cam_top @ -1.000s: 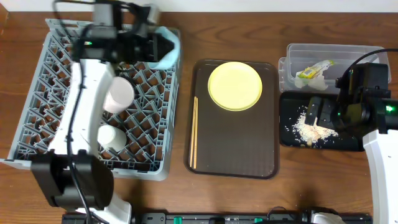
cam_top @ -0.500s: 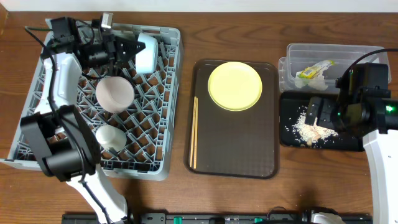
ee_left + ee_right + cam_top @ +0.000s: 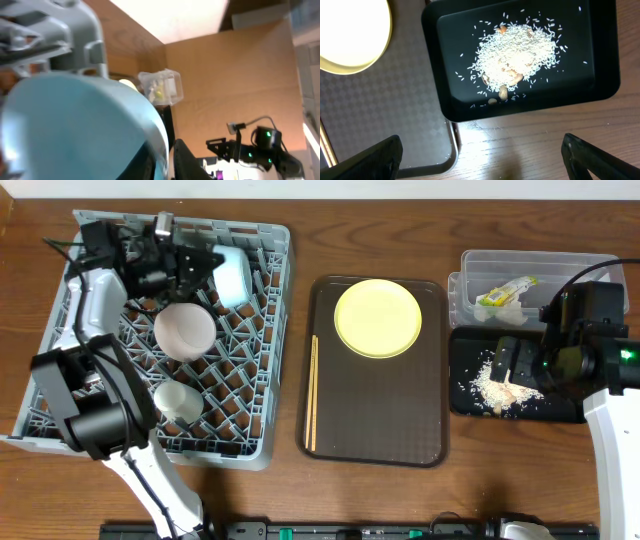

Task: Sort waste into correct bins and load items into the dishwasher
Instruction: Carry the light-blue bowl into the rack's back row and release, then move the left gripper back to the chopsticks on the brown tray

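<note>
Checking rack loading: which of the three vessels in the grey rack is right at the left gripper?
The light blue bowl, at the rack's far edge by the left gripper; the pink bowl and white cup sit further forward, apart from it.

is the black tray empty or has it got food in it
Not empty: a heap of rice-like crumbs lies in the black tray.

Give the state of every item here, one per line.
light blue bowl: on edge in dish rack, held by left gripper
pale pink bowl: in rack, tipped on its side
white cup: in rack
yellow plate: flat on brown tray, empty
chopsticks: lying on tray
snack wrapper: in clear tub
rice crumbs: heaped in black tray
right gripper: jaws open, empty
</note>
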`<action>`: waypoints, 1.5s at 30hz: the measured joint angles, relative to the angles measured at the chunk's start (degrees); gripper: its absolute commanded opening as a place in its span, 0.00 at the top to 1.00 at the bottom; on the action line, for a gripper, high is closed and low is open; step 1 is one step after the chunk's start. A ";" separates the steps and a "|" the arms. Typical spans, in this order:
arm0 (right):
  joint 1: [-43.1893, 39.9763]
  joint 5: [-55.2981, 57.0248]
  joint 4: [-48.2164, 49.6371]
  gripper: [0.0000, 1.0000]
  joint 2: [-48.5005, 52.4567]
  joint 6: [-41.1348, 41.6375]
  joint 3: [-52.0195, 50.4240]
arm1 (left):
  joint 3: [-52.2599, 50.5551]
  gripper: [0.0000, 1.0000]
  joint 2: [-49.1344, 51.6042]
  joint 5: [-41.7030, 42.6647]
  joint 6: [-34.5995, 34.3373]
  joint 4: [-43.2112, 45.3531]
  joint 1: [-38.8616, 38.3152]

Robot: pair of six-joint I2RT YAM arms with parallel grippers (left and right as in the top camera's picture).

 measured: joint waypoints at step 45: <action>0.00 0.02 -0.04 0.01 0.00 0.00 0.00 | -0.50 0.24 -28.48 -61.83 -1.36 -24.35 -32.85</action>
